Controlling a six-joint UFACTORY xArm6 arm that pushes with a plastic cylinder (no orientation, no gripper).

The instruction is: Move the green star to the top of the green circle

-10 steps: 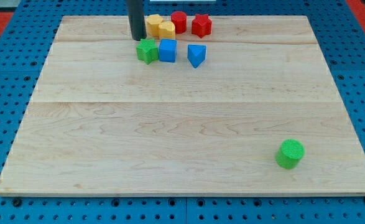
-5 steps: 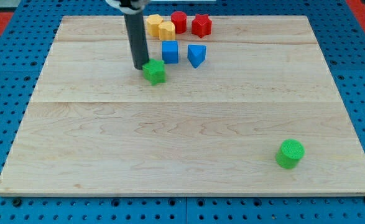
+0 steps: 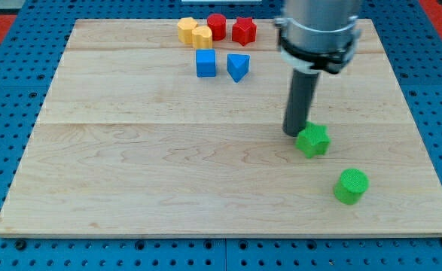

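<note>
The green star (image 3: 313,141) lies on the wooden board at the view's right, a little up and to the left of the green circle (image 3: 351,186). A gap of bare wood separates the two. My tip (image 3: 294,133) touches the star's upper left side. The dark rod rises from there to the arm's grey body at the view's top.
Near the top edge sit two yellow blocks (image 3: 193,33), a red cylinder (image 3: 217,25) and a red star (image 3: 244,31). Below them are a blue cube (image 3: 205,63) and a blue triangular block (image 3: 238,67). The board's right edge (image 3: 424,143) is near the circle.
My tip has pushed the green star from beside the blue cube down and to the right across the board, close to the green circle. The other blocks have not moved.
</note>
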